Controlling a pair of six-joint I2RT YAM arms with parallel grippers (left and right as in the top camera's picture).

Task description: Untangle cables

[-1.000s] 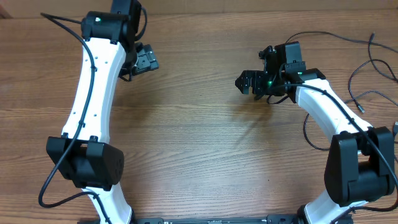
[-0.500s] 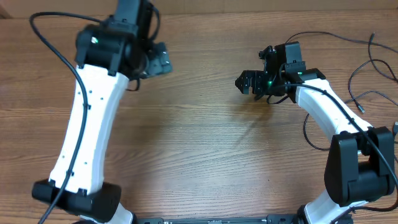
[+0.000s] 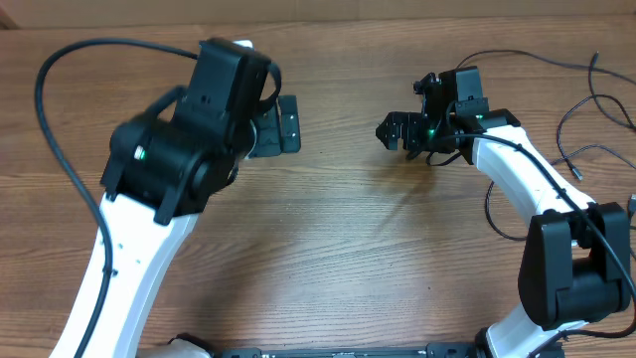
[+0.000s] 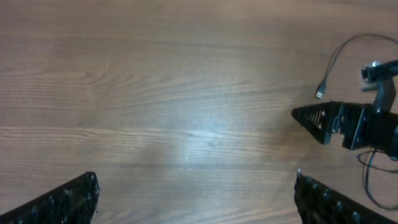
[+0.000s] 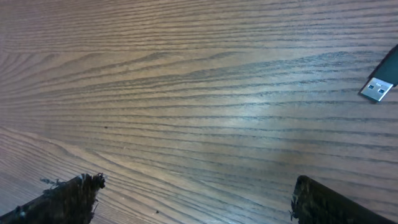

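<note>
right claw (image 3: 390, 132) as the landmark: jaws spread wide, nothing between them, only the wood-grain desk (image 3: 348, 229) underneath. well to its left and facing it, the left claw (image 3: 290, 126), likewise wide open and gripping nothing, raised over the desk. behind the right claw, out toward the desk's right edge, the cables (image 3: 559, 134): thin black cords lying flat in loose loops, apart from both claws and touching neither. from the left wrist view, one cord (image 4: 331, 65) curving down to a small plug tip (image 4: 319, 94), near the right claw's dark fingertip (image 4: 311, 116) but not touching it. from the right wrist view, a silver usb plug (image 5: 378, 89) lying flat on the desk, ahead and to the right of the right claw, outside the gap between its jaws. cannot tell from here where the cords cross one another.
</note>
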